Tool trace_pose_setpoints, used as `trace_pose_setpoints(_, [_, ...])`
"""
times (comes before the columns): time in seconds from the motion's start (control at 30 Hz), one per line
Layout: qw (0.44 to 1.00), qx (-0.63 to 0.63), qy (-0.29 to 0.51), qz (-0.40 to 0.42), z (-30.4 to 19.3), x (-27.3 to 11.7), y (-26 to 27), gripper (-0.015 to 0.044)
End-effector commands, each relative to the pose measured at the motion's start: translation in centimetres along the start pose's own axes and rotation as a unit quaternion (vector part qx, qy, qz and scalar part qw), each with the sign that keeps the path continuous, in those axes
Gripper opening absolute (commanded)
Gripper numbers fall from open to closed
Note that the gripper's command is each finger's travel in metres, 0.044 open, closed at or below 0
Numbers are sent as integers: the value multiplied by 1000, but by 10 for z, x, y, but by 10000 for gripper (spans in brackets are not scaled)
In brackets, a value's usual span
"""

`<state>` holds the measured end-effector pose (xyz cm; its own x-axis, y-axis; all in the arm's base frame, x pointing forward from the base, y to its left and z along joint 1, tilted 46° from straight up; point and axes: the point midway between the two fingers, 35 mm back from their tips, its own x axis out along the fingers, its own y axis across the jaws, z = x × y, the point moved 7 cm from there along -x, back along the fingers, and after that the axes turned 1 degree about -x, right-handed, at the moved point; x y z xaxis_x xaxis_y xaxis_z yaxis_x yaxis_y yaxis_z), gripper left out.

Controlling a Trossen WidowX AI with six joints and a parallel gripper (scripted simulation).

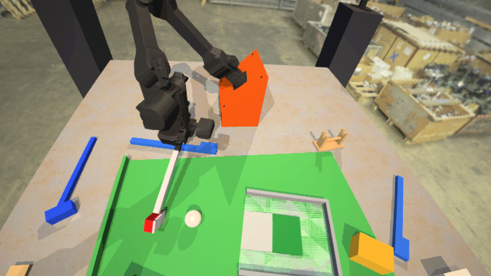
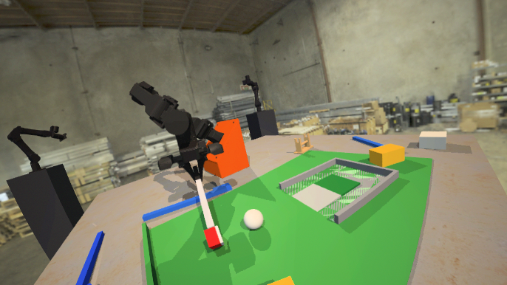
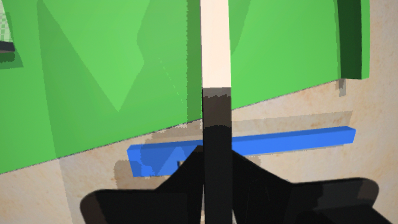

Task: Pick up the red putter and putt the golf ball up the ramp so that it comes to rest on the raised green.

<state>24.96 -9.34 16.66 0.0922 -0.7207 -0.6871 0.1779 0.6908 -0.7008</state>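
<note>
A: Warehouse backdrop, concrete wall, pallets and crates all round; worn pinkish table (image 1: 297, 104) with a green mat (image 1: 222, 171) on it. What's the pincer doing?

B: gripper (image 1: 177, 142) is clenched on the dark handle end of the red putter (image 1: 165, 189). Shaft slants down over the mat, red head (image 1: 154, 222) just beside the golf ball (image 1: 193, 218), on the ball's side away from the ramp. Can't tell if the head touches the mat.

A: Ball and target?

B: Ball sits on the mat, apart from the head by a small gap. Grey-walled raised green (image 1: 288, 234) lies past the ball, its pale ramp (image 1: 257, 230) facing it. Nothing between ball and ramp.

A: Clutter?

B: Blue bar (image 1: 173, 145) lies on the table right under the gripper, along the mat's far edge. Blue putter (image 1: 69, 186) off the mat on one side, another blue putter (image 1: 399, 218) on the other. Yellow block (image 1: 371, 252) on the mat corner near the green. Orange slab (image 1: 245, 91) standing behind the arm, small wooden stool (image 1: 331, 140) tipped over on the table.

A: View differences?

B: Exterior view shows the grey box (image 2: 432, 140) at the far table corner and the shaft's (image 2: 204, 204) steep tilt. Wrist view shows only the shaft (image 3: 215, 45) running up the middle, dark fingers either side, blue bar (image 3: 280, 145) crossing beneath; ball and head are out of frame there.
</note>
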Motion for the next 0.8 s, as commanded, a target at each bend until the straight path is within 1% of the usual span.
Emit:
trace_pose_setpoints(0.0, [1000, -7, 1, 8, 5, 1, 36, 0])
trace_pose_setpoints(0.2, [1000, -7, -1, 8, 1, -1, 112, 0])
trace_pose_setpoints(0.27, [1000, -7, -2, 6, -2, -2, 127, 0])
trace_pose_setpoints(0.47, [1000, -7, -3, 6, -2, -7, 130, 0])
trace_pose_setpoints(0.77, [1000, -8, -2, 7, -2, -54, 129, 0])
